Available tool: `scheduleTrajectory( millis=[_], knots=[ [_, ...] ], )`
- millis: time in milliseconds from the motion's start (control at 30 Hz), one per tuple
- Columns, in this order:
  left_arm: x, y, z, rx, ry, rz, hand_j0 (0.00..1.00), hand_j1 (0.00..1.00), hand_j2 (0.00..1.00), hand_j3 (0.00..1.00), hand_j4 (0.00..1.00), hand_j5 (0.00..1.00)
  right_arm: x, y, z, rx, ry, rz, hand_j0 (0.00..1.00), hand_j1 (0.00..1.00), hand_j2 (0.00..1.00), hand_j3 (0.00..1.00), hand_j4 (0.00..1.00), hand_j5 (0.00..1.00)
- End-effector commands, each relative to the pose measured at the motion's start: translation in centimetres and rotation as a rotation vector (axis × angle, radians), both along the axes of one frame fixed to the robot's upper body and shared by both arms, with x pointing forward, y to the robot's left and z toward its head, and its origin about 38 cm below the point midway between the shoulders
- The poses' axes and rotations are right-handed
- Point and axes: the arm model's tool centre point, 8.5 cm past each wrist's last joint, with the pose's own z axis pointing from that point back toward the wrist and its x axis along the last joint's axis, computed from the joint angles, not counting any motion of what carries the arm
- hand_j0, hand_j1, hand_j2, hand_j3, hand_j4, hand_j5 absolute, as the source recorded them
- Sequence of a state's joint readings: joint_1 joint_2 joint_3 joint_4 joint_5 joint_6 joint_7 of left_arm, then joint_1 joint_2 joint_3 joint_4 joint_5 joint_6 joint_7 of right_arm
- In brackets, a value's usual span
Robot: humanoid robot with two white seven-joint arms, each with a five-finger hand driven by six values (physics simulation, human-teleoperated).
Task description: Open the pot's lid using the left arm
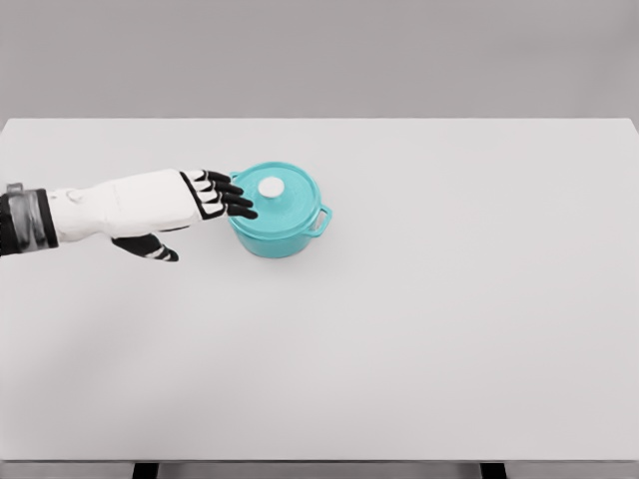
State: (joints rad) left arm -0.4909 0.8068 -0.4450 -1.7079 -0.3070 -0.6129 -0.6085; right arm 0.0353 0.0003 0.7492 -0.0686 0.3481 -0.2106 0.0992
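One left robot hand [205, 200], fingers spread and holding nothing, fingertips at teal pot [280, 222], lid [277, 194] on

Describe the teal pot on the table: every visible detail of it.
The pot is round, teal and smooth, like enamelled metal. Its matching lid sits closed on top, with a white round knob at its centre. One loop handle juts to the right. It stands upright on the white table, left of centre. The left hand reaches in, dark fingertips at the lid's left edge; contact is unclear.
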Motion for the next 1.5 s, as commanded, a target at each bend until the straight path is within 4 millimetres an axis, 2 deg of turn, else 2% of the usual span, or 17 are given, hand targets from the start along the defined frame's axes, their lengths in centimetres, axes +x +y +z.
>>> scheduleTrajectory(
  millis=[0, 167, 267, 300, 367, 400, 467, 500, 533, 633, 667, 800, 900, 1033, 1167, 1333, 1467],
  knots=[
    [-0.1, -0.6, -0.1, -0.001, 0.000, -0.012, 1.00, 1.00, 1.00, 1.00, 1.00, 1.00, -0.1, -0.1, 0.0, -0.003, 0.004, -0.001, 1.00, 1.00, 1.00, 1.00, 1.00, 1.00],
    [0.4, -0.9, 0.3, 0.013, -0.027, -0.010, 1.00, 1.00, 1.00, 1.00, 1.00, 1.00, -0.7, 0.0, 0.0, -0.002, 0.011, 0.000, 1.00, 1.00, 1.00, 1.00, 1.00, 1.00],
    [1.7, -2.0, 3.8, 0.052, -0.122, -0.043, 1.00, 1.00, 1.00, 1.00, 1.00, 1.00, -0.6, -0.1, 0.0, -0.002, 0.009, -0.002, 1.00, 1.00, 1.00, 1.00, 1.00, 1.00],
    [2.1, -2.8, 3.8, 0.068, -0.119, -0.061, 1.00, 1.00, 1.00, 1.00, 1.00, 1.00, -0.6, -0.1, 0.0, -0.002, 0.009, -0.002, 1.00, 1.00, 1.00, 1.00, 1.00, 1.00],
    [2.2, -7.4, 2.8, 0.187, -0.082, -0.214, 1.00, 1.00, 1.00, 1.00, 1.00, 1.00, -0.6, -0.1, 0.0, -0.002, 0.009, -0.002, 1.00, 1.00, 1.00, 1.00, 1.00, 1.00],
    [2.4, -8.2, 3.3, 0.224, -0.093, -0.244, 1.00, 1.00, 1.00, 1.00, 1.00, 1.00, -0.7, -0.1, 0.0, -0.002, 0.011, -0.002, 1.00, 1.00, 1.00, 1.00, 1.00, 1.00],
    [4.8, -6.9, 3.5, 0.268, -0.075, -0.178, 1.00, 1.00, 1.00, 1.00, 1.00, 1.00, -0.7, -0.1, 0.0, -0.003, 0.012, -0.002, 1.00, 1.00, 1.00, 1.00, 1.00, 1.00],
    [5.0, -7.3, 3.7, 0.300, -0.082, -0.191, 1.00, 1.00, 1.00, 1.00, 1.00, 1.00, -0.7, -0.1, 0.0, -0.003, 0.010, -0.002, 1.00, 1.00, 1.00, 1.00, 1.00, 1.00],
    [4.8, -8.9, 2.6, 0.328, -0.062, -0.238, 1.00, 1.00, 1.00, 1.00, 1.00, 1.00, -0.8, -0.1, 0.0, -0.002, 0.013, -0.002, 1.00, 1.00, 1.00, 1.00, 1.00, 1.00],
    [7.1, -7.1, 2.5, 0.305, -0.010, -0.150, 1.00, 1.00, 1.00, 1.00, 1.00, 1.00, -0.7, -0.1, 0.0, -0.002, 0.011, -0.002, 1.00, 1.00, 1.00, 1.00, 1.00, 1.00],
    [7.3, -7.6, 2.2, 0.292, 0.004, -0.155, 1.00, 1.00, 1.00, 1.00, 1.00, 1.00, -0.6, -0.1, 0.0, -0.002, 0.009, -0.002, 1.00, 1.00, 1.00, 1.00, 1.00, 1.00],
    [9.3, -6.1, 1.7, 0.295, 0.034, -0.079, 1.00, 1.00, 1.00, 1.00, 1.00, 1.00, -0.7, -0.1, 0.0, -0.002, 0.011, -0.002, 1.00, 1.00, 1.00, 1.00, 1.00, 1.00],
    [9.7, -5.8, 1.6, 0.285, 0.031, -0.062, 1.00, 1.00, 1.00, 1.00, 1.00, 1.00, -0.8, -0.1, 0.0, -0.003, 0.012, -0.002, 1.00, 1.00, 1.00, 1.00, 1.00, 1.00],
    [9.6, -7.3, 0.9, 0.274, 0.024, -0.080, 0.99, 0.99, 0.99, 0.99, 0.99, 0.99, -0.7, -0.1, 0.0, -0.002, 0.011, -0.002, 1.00, 1.00, 1.00, 1.00, 1.00, 1.00],
    [9.8, -8.8, 1.4, 0.280, -0.002, -0.103, 0.84, 0.84, 0.84, 0.84, 0.84, 0.84, -0.7, -0.1, 0.0, -0.003, 0.010, -0.002, 1.00, 1.00, 1.00, 1.00, 1.00, 1.00],
    [11.0, -8.7, 0.6, 0.287, 0.002, -0.067, 0.83, 0.83, 0.83, 0.83, 0.83, 0.83, -0.8, -0.1, 0.0, -0.003, 0.012, -0.002, 1.00, 1.00, 1.00, 1.00, 1.00, 1.00],
    [11.1, -9.1, 0.5, 0.280, 0.005, -0.071, 0.82, 0.82, 0.82, 0.82, 0.82, 0.82, -0.6, -0.1, 0.0, -0.002, 0.009, -0.002, 1.00, 1.00, 1.00, 1.00, 1.00, 1.00]
  ],
)
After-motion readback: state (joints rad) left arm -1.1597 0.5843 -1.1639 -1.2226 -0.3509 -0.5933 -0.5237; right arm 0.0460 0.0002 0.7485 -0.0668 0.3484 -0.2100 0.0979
